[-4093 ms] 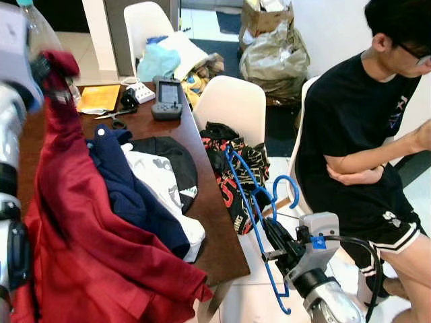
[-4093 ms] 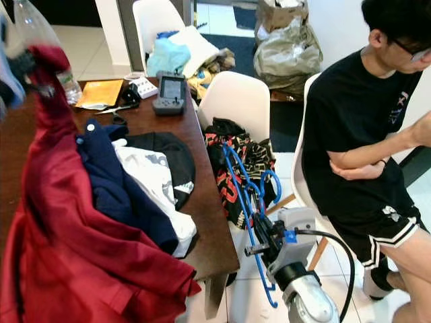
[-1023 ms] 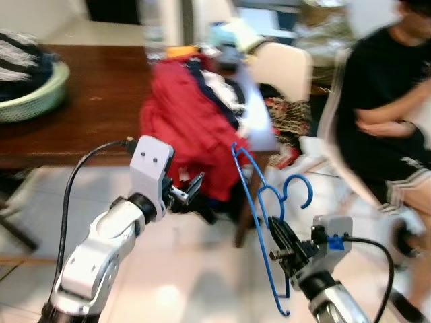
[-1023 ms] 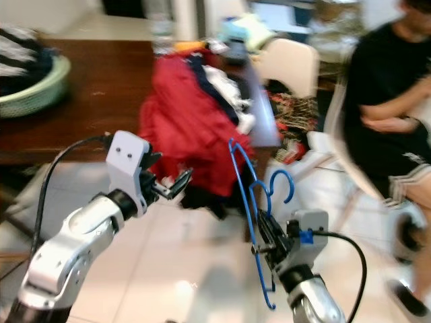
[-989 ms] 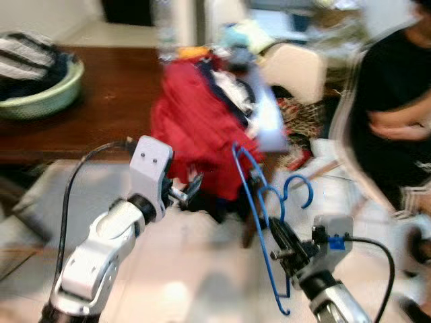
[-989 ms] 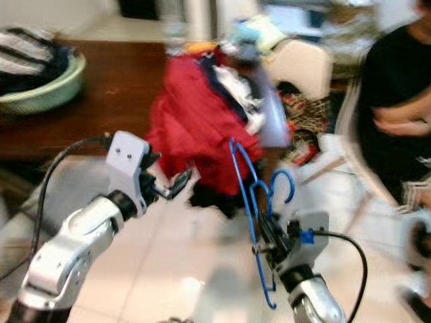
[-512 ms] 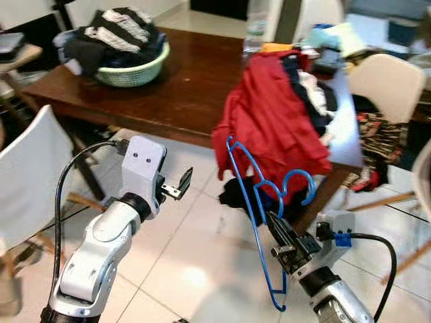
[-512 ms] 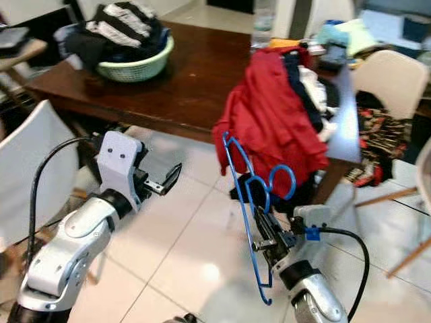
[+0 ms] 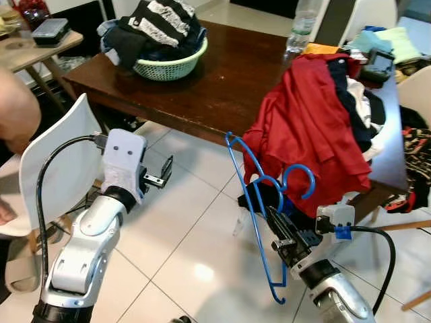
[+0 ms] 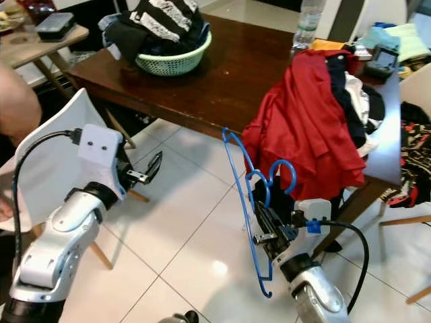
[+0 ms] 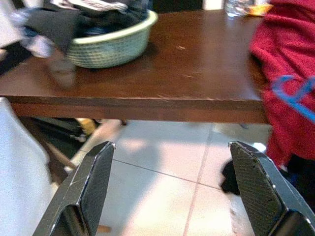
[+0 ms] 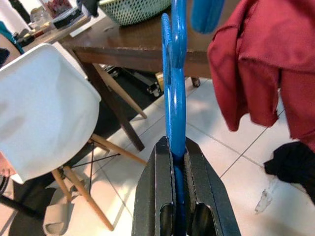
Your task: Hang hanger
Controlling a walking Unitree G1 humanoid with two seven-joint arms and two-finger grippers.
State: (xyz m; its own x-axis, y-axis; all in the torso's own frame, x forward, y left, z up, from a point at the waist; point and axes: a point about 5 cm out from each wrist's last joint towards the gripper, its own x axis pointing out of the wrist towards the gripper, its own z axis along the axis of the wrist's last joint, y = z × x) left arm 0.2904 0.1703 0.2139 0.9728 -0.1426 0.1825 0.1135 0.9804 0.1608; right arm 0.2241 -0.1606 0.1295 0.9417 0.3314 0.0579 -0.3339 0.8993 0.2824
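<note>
A blue plastic hanger stands nearly upright over the tiled floor, its hook curling toward the red garment that drapes off the table corner. My right gripper is shut on the hanger's shoulder near the hook; in the right wrist view the black fingers clamp the blue plastic. My left gripper is held out over the floor to the left, open, nothing in it. In the left wrist view its fingers stand far apart, facing the table edge.
A dark wooden table carries a green basket of clothes and a pile of garments. A white chair stands close on the left, with a person's arm beside it. Tiled floor lies between the arms.
The camera has swung further left, so the table, basket and white chair show more fully. The hanger stays in my right gripper; the left gripper stays open.
</note>
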